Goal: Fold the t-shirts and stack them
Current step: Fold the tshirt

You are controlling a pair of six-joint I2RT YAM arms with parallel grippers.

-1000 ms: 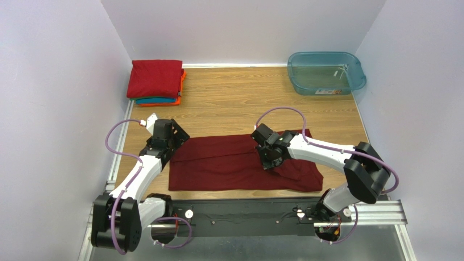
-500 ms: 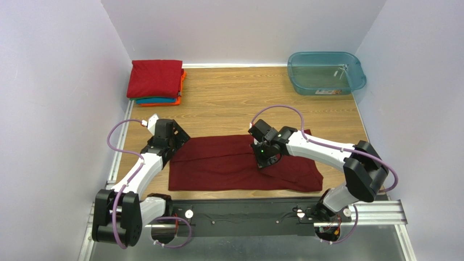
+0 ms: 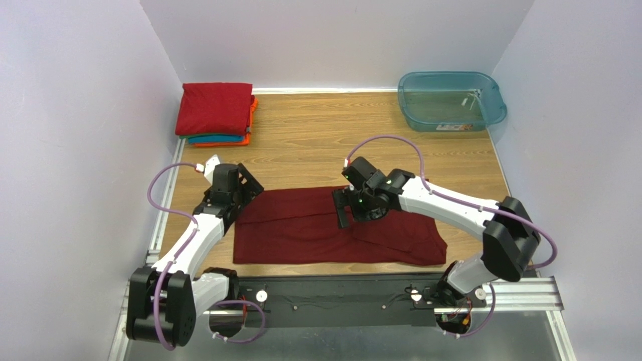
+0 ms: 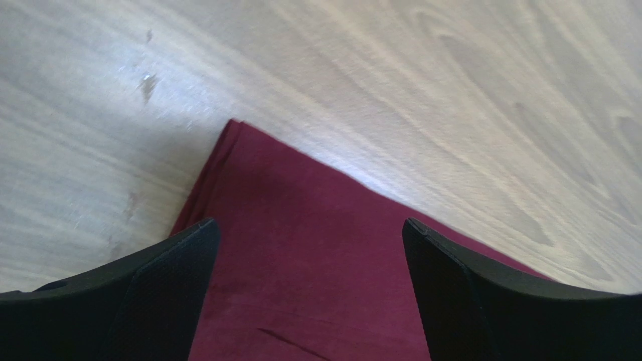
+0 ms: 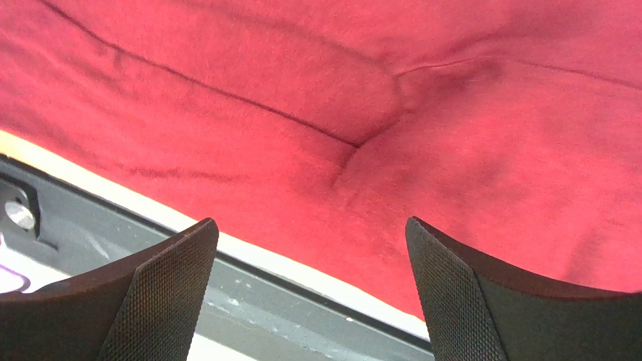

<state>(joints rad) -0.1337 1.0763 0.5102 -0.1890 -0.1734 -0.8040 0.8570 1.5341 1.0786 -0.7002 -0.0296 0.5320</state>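
The maroon shirt [image 3: 331, 229] lies flat on the table [image 3: 316, 143] as a long band, already folded lengthwise, with a soft ridge and some rumpling right of its middle. The stack of folded shirts [image 3: 216, 113], red on top with teal and orange under it, sits well beyond the maroon shirt's far left corner. The plastic tub [image 3: 450, 100] stands well beyond its far right corner.

The left gripper [image 4: 309, 233] hangs just above the maroon shirt's far left corner, jaws spread wide and holding nothing. The right gripper [image 5: 313, 229] is over the shirt's middle, beside the ridge, also spread wide with no cloth between its fingers.

The likely next step is a crosswise fold, and that is where trouble could come. A pinch that catches only the top layer would pull the lengthwise fold apart. The ridge near the middle could get pressed into the finished rectangle and make it lumpy. If one arm lifts its end ahead of the other, the cloth would skew and drag, and the edges would not meet.
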